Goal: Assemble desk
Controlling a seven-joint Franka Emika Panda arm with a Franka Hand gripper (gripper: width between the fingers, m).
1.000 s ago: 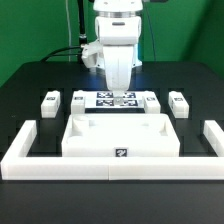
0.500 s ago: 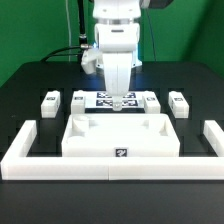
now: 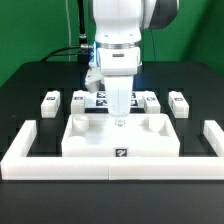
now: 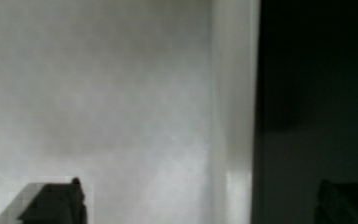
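The white arm [image 3: 118, 40] stands in the middle of the exterior view and reaches straight down. Its upper part is round and fat, and the wrist [image 3: 118, 78] under it is a narrower white block. The hand [image 3: 119, 116] hangs below the wrist and points down too. The hand is wide open and holds nothing. In the wrist view only the dark tips of its two fingers [image 4: 51, 204] show, and they are well apart.

White arm [image 3: 118, 45], dark-grey joint cap [image 3: 165, 11], black-tipped tool [image 4: 202, 203]
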